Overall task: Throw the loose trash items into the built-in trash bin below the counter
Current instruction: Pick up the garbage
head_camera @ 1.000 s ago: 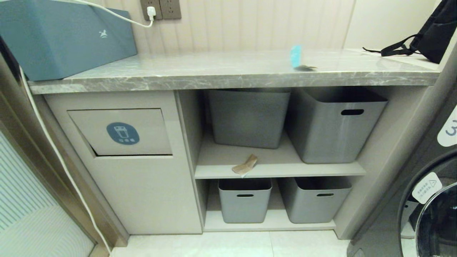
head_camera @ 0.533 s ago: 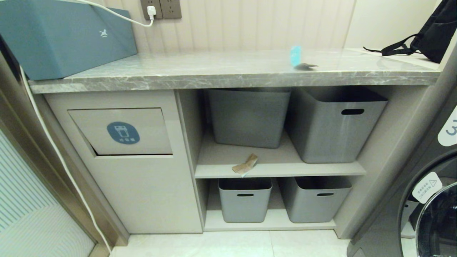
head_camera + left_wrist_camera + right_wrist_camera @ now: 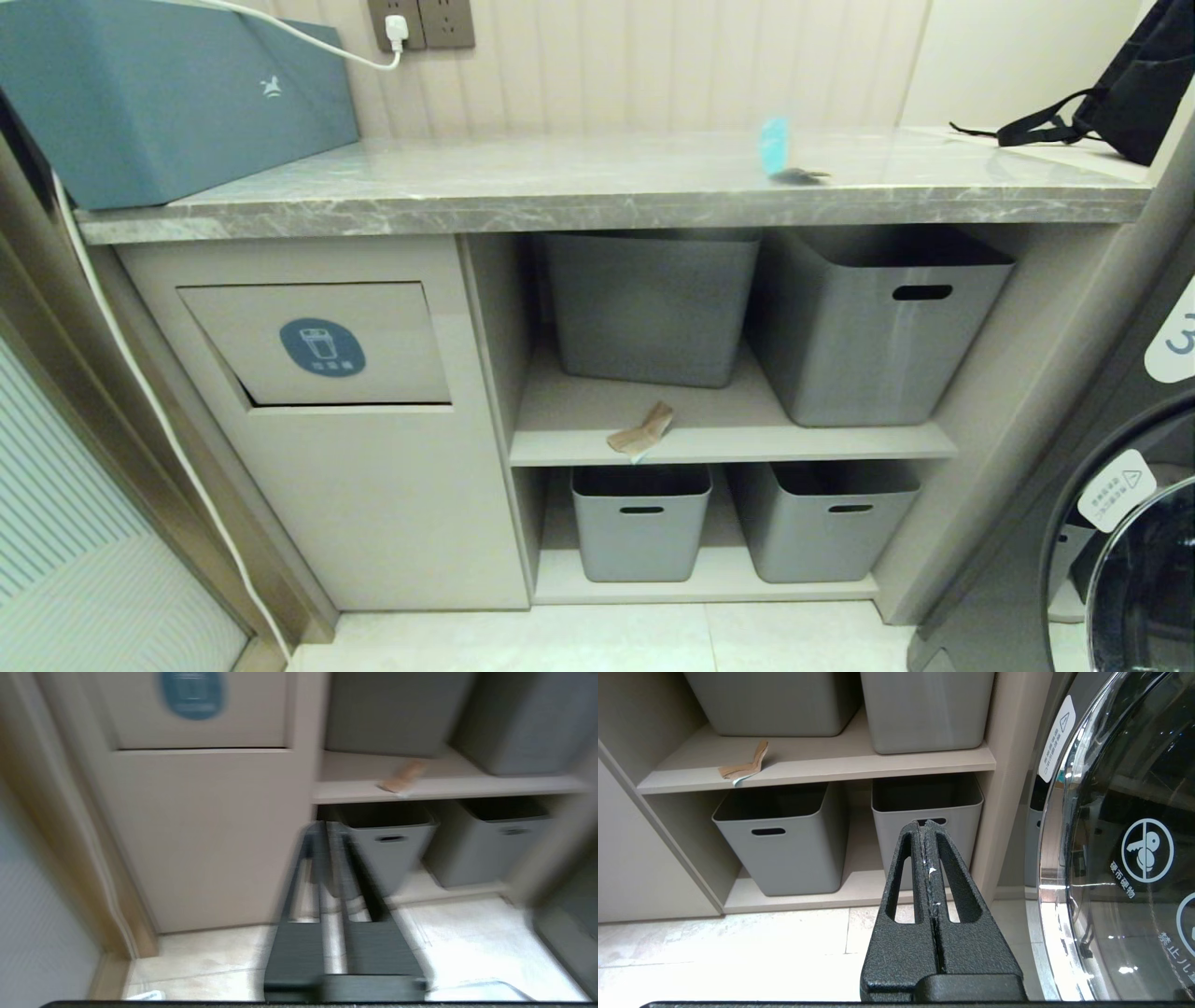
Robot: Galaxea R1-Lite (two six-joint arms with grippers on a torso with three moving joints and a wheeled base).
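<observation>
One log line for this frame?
stage: pre-grasp | left pincer: slightly parted, empty | right pincer: shut, empty | scrap: on shelf

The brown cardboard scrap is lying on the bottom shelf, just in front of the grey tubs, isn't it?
Not the bottom shelf. The head view shows the brown cardboard scrap lying on the upper shelf, near its front edge, in front of the grey tubs there.

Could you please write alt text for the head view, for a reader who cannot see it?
A grey marble counter tops a beige cabinet whose trash bin flap bears a blue badge at left. Open shelves at right hold four grey tubs, with a brown cardboard scrap on the upper shelf and a blue scrap on the counter. No arm is in view.
</observation>
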